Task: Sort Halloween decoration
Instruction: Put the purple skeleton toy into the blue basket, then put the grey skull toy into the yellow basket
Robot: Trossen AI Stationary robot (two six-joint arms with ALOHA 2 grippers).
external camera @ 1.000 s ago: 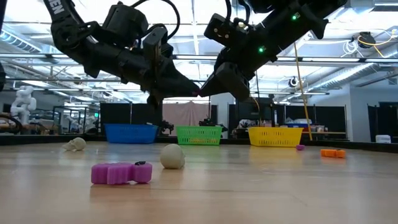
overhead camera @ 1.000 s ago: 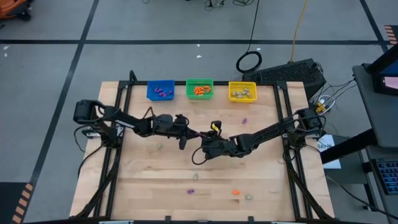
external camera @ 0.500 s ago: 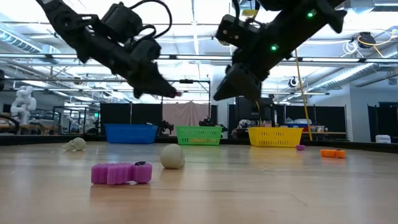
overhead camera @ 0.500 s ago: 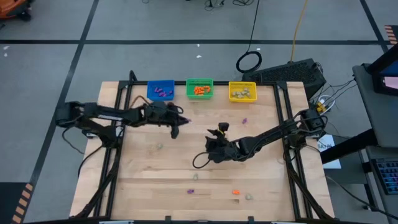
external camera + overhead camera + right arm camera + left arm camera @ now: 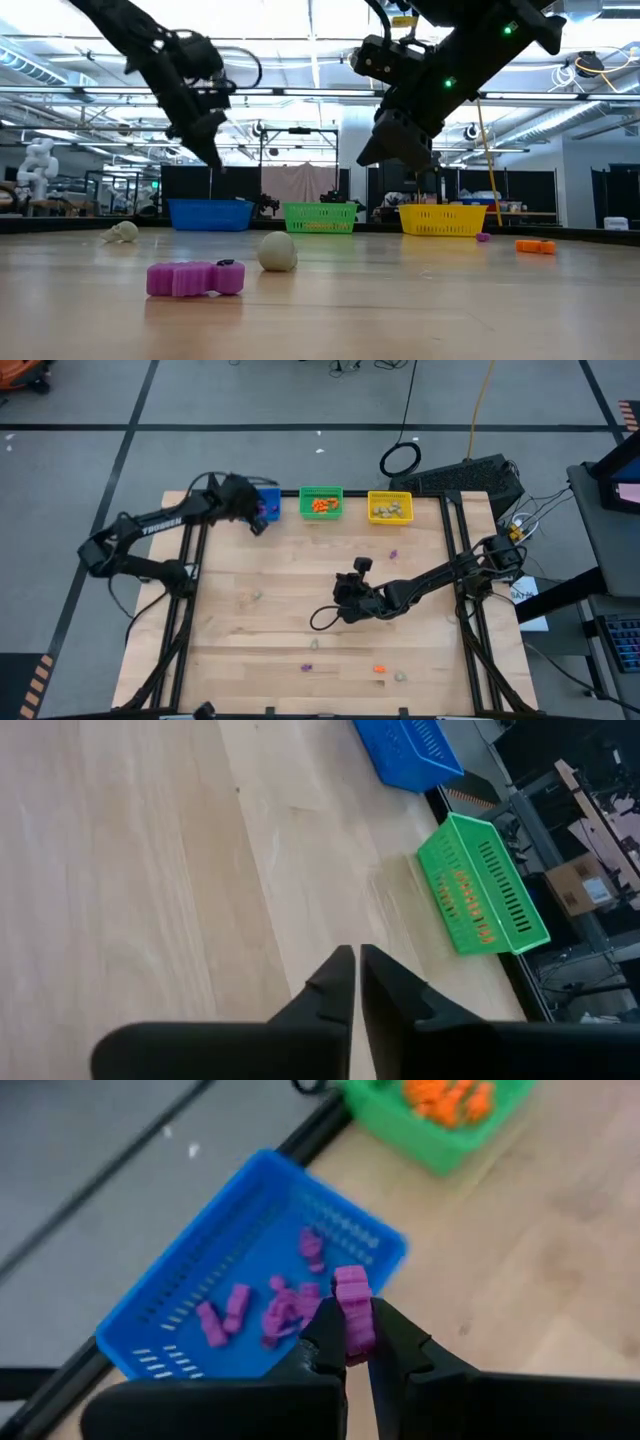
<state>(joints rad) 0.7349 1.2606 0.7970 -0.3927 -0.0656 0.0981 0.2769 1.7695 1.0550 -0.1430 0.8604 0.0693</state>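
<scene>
My left gripper (image 5: 262, 520) hangs over the near edge of the blue bin (image 5: 190, 1290), shut on a purple trinket (image 5: 353, 1305). More purple trinkets (image 5: 285, 1305) lie inside that bin. My right gripper (image 5: 342, 606) hovers above the middle of the table, shut and empty (image 5: 356, 965). Loose trinkets rest on the wood: a purple one (image 5: 195, 278), a beige ball (image 5: 277, 251), a beige skull (image 5: 122, 232), an orange one (image 5: 379, 669) and a purple one (image 5: 393, 552). My left gripper pinches the purple trinket between its two fingertips (image 5: 332, 1325), at the trinket's lower end (image 5: 358, 1338). The rest of the trinket sticks out beyond the fingertips. The trinket is lifted clear, above the blue bin's near wall.
The green bin (image 5: 321, 502) with orange pieces and the yellow bin (image 5: 389, 507) with beige pieces stand beside the blue bin along the table's far edge. Black frame rails (image 5: 185, 610) run along the left and right sides. Bare wood lies between the arms.
My left gripper has swung from the table's middle toward the far left, rising, and now stands over the blue bin, still shut on the purple trinket. My right gripper has stayed near the table's middle.
</scene>
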